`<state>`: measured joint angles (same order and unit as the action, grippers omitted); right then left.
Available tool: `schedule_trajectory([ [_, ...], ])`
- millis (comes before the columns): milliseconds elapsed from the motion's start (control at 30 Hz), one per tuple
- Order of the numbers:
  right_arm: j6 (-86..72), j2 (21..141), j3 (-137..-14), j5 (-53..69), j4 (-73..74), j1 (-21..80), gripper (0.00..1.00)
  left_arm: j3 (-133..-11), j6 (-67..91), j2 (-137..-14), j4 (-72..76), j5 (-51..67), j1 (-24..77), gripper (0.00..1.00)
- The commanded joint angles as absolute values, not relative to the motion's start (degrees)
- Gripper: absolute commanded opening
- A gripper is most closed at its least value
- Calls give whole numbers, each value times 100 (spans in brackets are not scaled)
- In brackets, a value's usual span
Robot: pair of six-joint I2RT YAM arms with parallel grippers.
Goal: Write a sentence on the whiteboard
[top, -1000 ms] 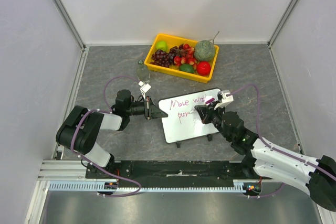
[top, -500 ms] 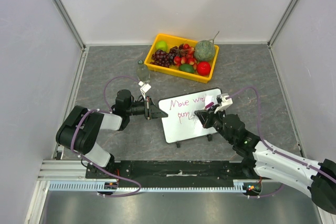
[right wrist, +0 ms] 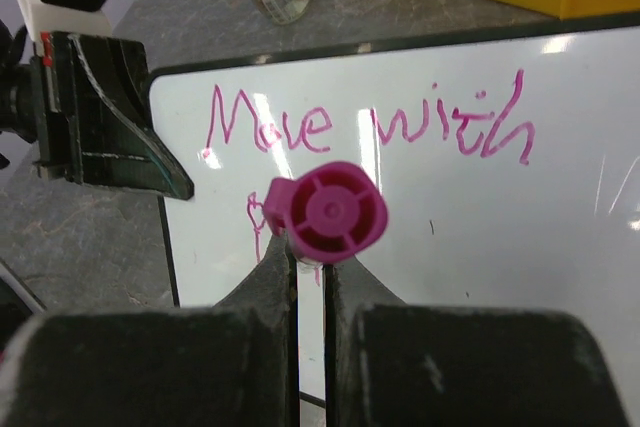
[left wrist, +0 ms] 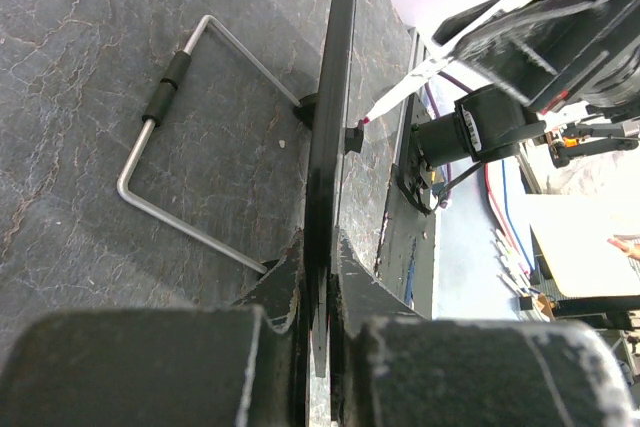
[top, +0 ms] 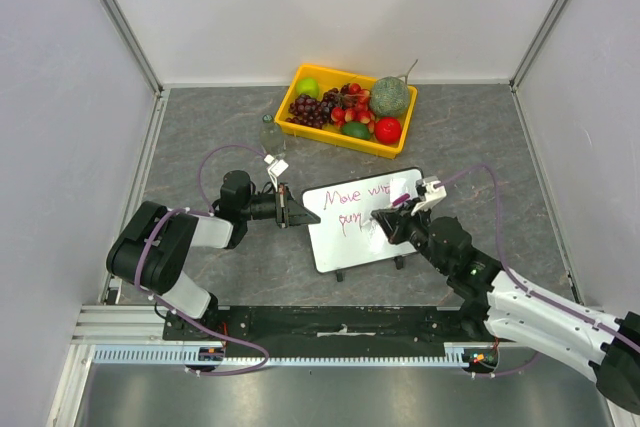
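Note:
The whiteboard [top: 345, 244] stands tilted on the grey table at centre. The sentence [top: 358, 192] in magenta reads "Move with", and a short second line [top: 347, 217] runs below it. My left gripper [top: 290, 215] is shut on the board's left edge, which shows edge-on in the left wrist view [left wrist: 333, 97]. My right gripper [top: 388, 223] is shut on a magenta marker [right wrist: 327, 209], tip down on the board at the second line. The lettering [right wrist: 365, 122] also shows in the right wrist view, partly hidden by the marker's end.
A yellow tray [top: 296, 95] of fruit stands behind the board. A small clear bottle [top: 268, 134] stands left of the tray. The board's wire stand [left wrist: 175, 147] rests on the table under it. Grey walls close in the left, back and right sides.
My right gripper has shifted slightly toward the near side with the marker over the second line. The left arm and the board have not moved.

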<state>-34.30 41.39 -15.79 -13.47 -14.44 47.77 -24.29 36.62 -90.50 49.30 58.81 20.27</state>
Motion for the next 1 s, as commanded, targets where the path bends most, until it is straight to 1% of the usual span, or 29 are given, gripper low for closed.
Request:
schedule_trajectory([
  [0, -3279, 4201, -2135, -1590, -1625, 4755, 0, -2408, 3146, -9158, 4518, 5774, 2136, 2],
  [300, -3138, 4781, -2347, -1758, -1898, 4685, 0, -2399, 3146, -9132, 4509, 5766, 2127, 2],
  [967, -3173, 4913, -2127, -1907, -1881, 4579, 0, -2408, 3138, -9141, 4509, 5774, 2127, 2],
])
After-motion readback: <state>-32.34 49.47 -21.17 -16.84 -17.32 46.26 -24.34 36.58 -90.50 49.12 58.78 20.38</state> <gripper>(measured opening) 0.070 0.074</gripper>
